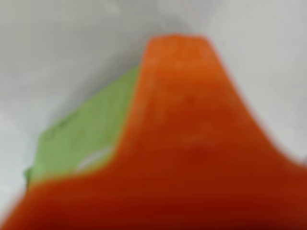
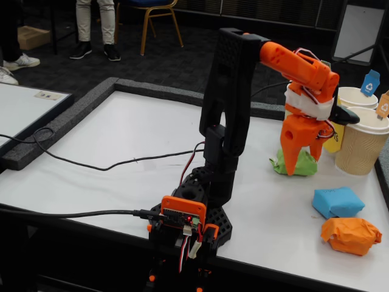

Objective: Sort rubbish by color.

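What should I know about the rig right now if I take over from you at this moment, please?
Gripper: open, straddling the green lump, nothing gripped yet.
Green lump: on the table in front of the paper cups.
Blue lump and orange lump: loose on the table at the right of the fixed view.
Done: nothing sorted.
Left: all three lumps.

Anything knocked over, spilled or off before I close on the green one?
Nothing stands out. All three paper cups stand upright, and the green lump, blue lump and orange lump lie apart on the table. The wrist view is just blurry.
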You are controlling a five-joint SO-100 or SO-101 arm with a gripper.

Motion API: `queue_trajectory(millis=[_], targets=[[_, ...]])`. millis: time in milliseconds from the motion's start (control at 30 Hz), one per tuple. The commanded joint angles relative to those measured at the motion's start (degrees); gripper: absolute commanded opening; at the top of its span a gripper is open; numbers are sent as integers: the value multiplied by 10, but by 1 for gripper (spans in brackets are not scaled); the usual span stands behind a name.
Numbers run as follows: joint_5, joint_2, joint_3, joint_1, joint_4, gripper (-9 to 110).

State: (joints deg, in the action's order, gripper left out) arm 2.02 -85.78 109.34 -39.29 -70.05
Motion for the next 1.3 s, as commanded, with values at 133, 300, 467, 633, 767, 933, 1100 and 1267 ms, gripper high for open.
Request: queue_trajectory(millis=[133,300,467,633,767,933,1100,1267], targets=[[12,-16,-18,12,29,17],[12,-16,-28,12,33,3],[12,-18,-42,12,31,0],[12,-25,-67,12,9,0],[12,-30,-91,12,0,0],[6,-46,-102,14,-3,14],[11,-69,-106,24,-17,21],[11,-100,-108,44,-43,24]])
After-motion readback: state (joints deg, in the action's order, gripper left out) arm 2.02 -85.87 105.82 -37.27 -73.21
